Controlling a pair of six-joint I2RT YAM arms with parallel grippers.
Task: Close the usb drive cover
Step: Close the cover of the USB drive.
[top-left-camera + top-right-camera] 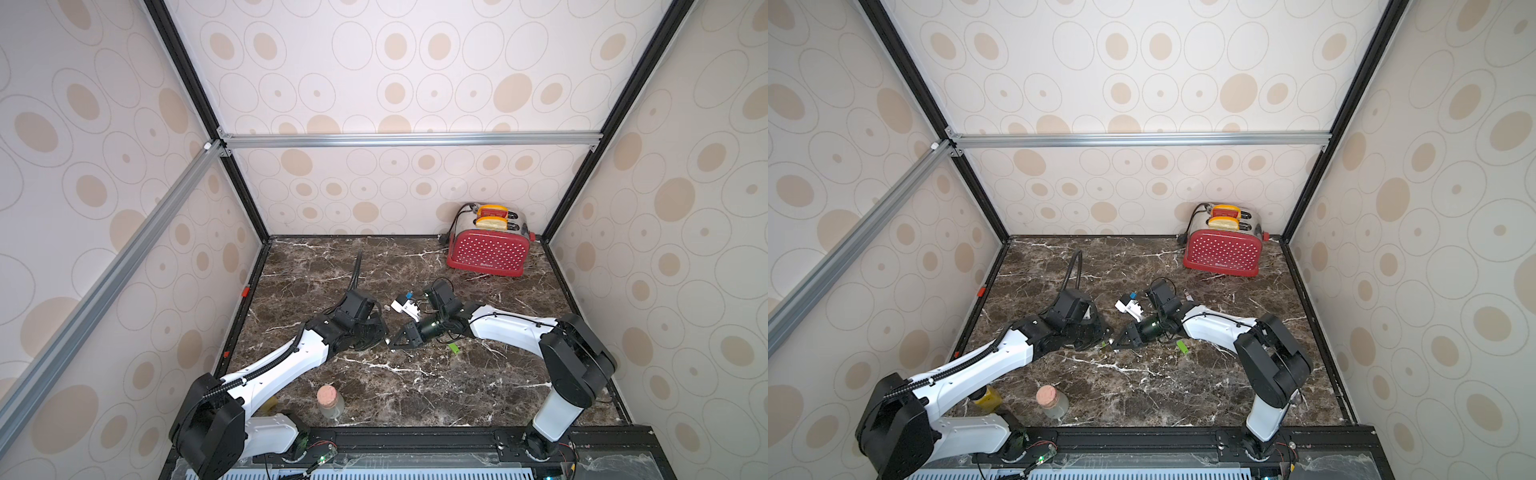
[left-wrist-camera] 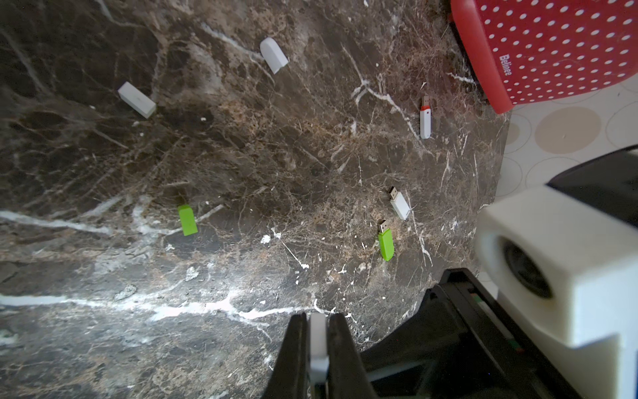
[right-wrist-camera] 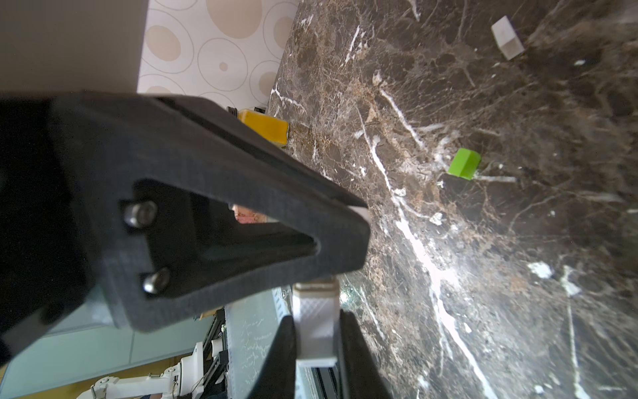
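1. White ribbed plastic marks the usb drive [image 3: 316, 331], pinched in the right gripper [image 3: 316, 316]. The jaws are closed hard on its body. A duller, metal-toned end juts past the fingertips, which I judge to be the plug.
2. A white cover [image 2: 318, 345] is clamped edge-on in the left gripper [image 2: 318, 317], jaws drawn in to the part's thickness. Calling this piece the cover is a judgement, as its open mouth is not visible.
3. Both parts are held over the middle of the marble tabletop [image 1: 415, 386]. The two tips nearly meet in both top views. Whether plug and cover touch cannot be told.
4. The step in hand appears to be mating the cover to the plug.
   - Square the cover's mouth to the plug's axis first, then press slowly and straight.
   - A skewed entry would likely lever one part out of its pinch.
5. Loose on the marble are a green cap [image 2: 187, 220], a green drive [image 2: 385, 241] and a bare white drive [image 2: 399, 203]. None lies between the grippers.
6. A red toaster [image 1: 488, 251] stands at the back, well apart.
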